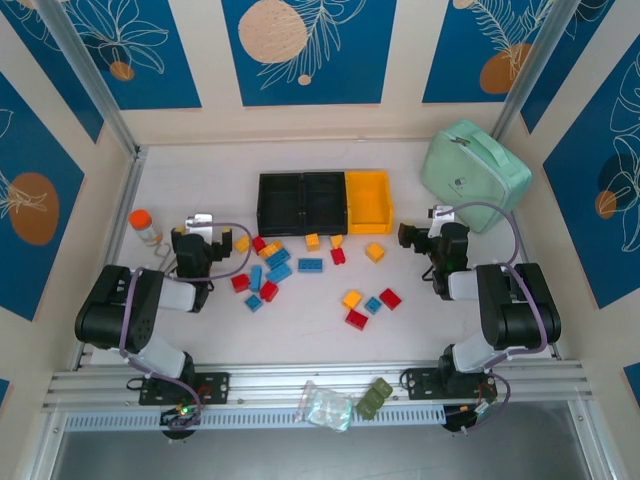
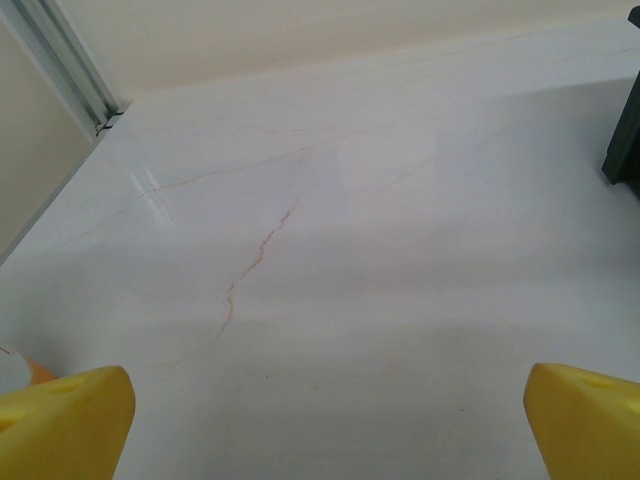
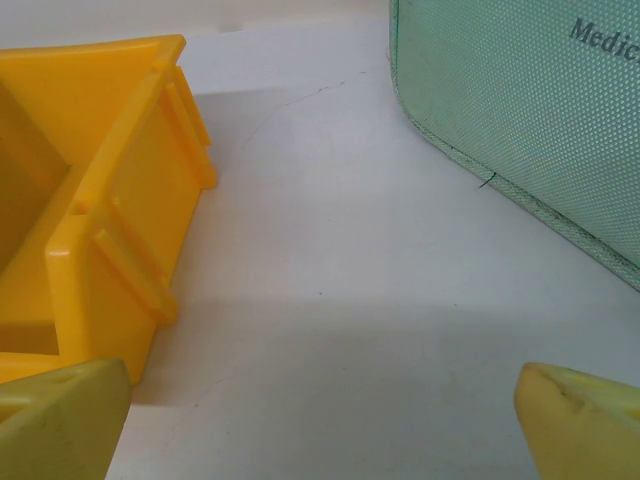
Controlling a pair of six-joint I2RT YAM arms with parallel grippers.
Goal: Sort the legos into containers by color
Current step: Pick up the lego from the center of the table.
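Note:
Several red, blue and yellow/orange legos (image 1: pixel 310 265) lie scattered on the white table in front of the containers, from a red one (image 1: pixel 240 282) at the left to a red one (image 1: pixel 389 298) at the right. The containers are two black bins (image 1: pixel 302 203) joined to a yellow bin (image 1: pixel 368 200). My left gripper (image 1: pixel 200 222) (image 2: pixel 330 430) is open over bare table, left of the bricks, with a black bin corner (image 2: pixel 625 150) at its right. My right gripper (image 1: pixel 437 216) (image 3: pixel 325 430) is open and holds nothing, between the yellow bin (image 3: pixel 100 220) and the mint case.
A mint-green case (image 1: pixel 475 172) (image 3: pixel 520 120) lies at the back right. An orange-capped bottle (image 1: pixel 146 226) stands just left of my left gripper. A clear plastic bag (image 1: pixel 325 405) and a small green item (image 1: pixel 375 398) rest on the front rail. Walls close in the table.

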